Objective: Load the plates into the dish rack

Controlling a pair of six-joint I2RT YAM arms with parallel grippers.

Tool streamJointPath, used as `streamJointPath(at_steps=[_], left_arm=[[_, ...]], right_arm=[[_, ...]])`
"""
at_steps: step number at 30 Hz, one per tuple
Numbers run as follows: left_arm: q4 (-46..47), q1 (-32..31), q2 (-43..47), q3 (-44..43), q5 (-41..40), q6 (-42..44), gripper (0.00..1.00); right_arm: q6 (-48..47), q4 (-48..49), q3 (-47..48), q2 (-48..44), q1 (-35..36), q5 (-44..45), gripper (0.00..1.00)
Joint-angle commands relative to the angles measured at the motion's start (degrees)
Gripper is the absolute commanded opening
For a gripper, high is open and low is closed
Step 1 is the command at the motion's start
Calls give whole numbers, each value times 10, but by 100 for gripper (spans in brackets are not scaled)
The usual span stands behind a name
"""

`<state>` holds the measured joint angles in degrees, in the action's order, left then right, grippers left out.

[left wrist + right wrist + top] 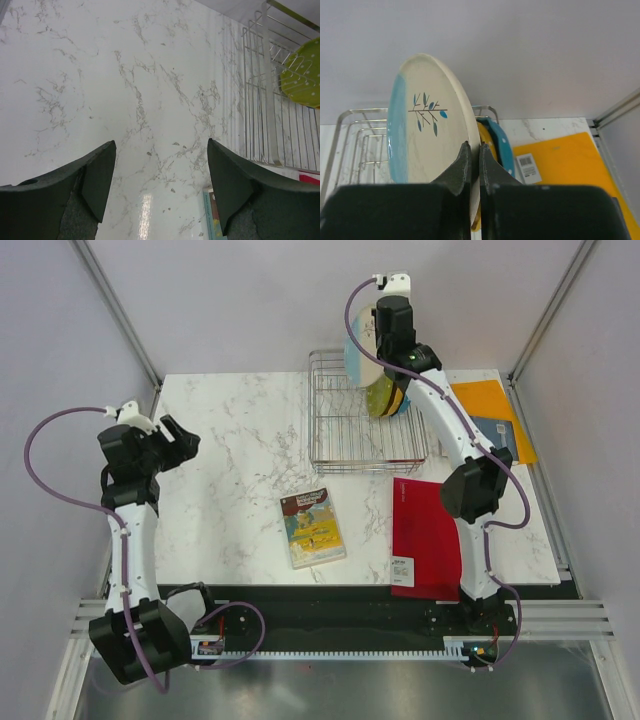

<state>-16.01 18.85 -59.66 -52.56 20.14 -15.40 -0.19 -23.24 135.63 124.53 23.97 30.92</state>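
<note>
My right gripper (475, 147) is shut on the rim of the cream-and-pale-blue plate (425, 130) and holds it upright above the back right of the silver wire dish rack (345, 430). The same plate shows in the top view (357, 358) beside that gripper (378, 352). An orange-yellow plate (487, 139) and a teal dotted plate (502, 146) stand on edge in the rack just to its right. A lime green dotted plate (302, 75) stands in the rack (270, 125) too. My left gripper (180, 438) is open and empty over bare marble (160, 150) at the left.
An illustrated book (314, 527) lies at the table's front middle; its corner shows in the left wrist view (212, 215). A red flat folder (424, 535) lies under the right arm. An orange folder (492, 408) lies at the back right, also in the right wrist view (570, 170).
</note>
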Motion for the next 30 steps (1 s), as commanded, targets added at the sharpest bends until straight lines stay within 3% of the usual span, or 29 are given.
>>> streamJointPath(at_steps=[1,23,30], left_arm=[[27,-8,-2,7,18,-1,80],[27,-10,1,34,15,8,80],[29,-14,-8,39,12,13,80]], right_arm=[[-50,125,10,-42,6,76,0],[-220,213,-27,21,55,199,0],[-232,225,-30,34,56,210,0]])
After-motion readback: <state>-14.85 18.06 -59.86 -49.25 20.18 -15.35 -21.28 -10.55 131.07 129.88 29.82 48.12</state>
